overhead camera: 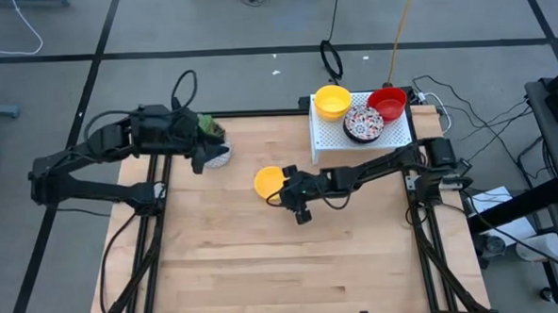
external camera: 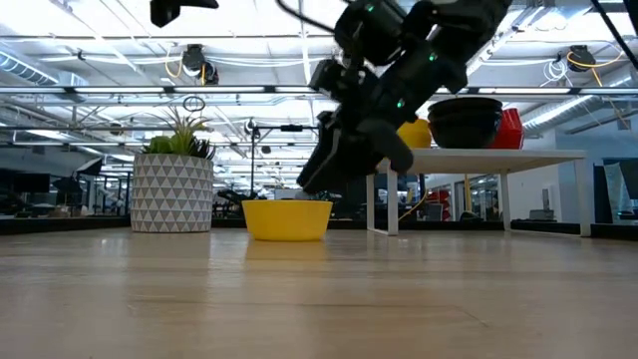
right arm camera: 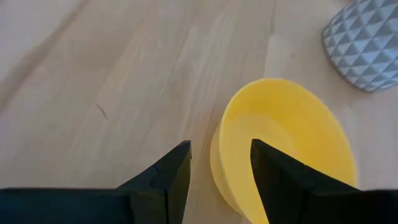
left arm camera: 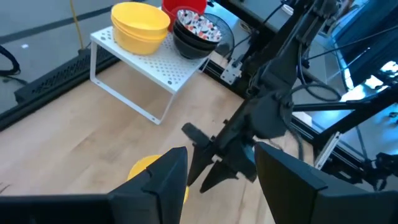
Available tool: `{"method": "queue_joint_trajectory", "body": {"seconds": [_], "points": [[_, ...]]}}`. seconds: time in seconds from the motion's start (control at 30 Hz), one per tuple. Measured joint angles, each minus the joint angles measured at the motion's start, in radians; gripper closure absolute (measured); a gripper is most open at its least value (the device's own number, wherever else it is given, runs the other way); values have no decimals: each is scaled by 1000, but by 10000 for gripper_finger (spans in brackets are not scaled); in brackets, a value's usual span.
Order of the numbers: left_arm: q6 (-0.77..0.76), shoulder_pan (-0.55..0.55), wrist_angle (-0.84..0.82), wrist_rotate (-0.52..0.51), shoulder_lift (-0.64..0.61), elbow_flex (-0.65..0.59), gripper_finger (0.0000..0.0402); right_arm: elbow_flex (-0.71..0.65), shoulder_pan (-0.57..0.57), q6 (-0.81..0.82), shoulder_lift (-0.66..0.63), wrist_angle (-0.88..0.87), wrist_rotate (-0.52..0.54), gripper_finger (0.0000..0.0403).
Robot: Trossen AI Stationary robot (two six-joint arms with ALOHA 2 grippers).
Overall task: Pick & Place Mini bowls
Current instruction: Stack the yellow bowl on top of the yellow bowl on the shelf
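- Right gripper (right arm camera: 217,171) low over the table, fingers parted by a narrow gap, straddling the near rim of a lone yellow bowl (right arm camera: 283,140): one finger inside, one outside. Grip contact not visible.
- High view: that bowl (overhead camera: 270,181) sits just ahead of the fingertips, mid-table.
- High view: remaining bowls on the white rack (overhead camera: 327,140) — yellow (overhead camera: 332,101), red (overhead camera: 387,102), patterned (overhead camera: 362,124).
- Left gripper (left arm camera: 214,180) parted, empty, back by the plant pot (overhead camera: 215,155).

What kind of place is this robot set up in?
Probably an industrial lab or workshop hall: the low view shows exposed ceiling trusses with hanging lamps, cables trail over a taped concrete floor, and the wooden table sits in a metal frame.
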Motion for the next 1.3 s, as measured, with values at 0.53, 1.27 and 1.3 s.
{"method": "queue_joint_trajectory", "body": {"seconds": [0.53, 1.27, 1.3], "points": [[12, -7, -5, -11, 37, -2, 213, 87, -41, -22, 136, -24, 0, 246], [8, -7, 18, -9, 38, -2, 213, 86, -41, -42, 137, -38, -3, 396], [8, -7, 17, -9, 38, -2, 213, 86, -38, -42, 137, -37, -3, 398]]}}
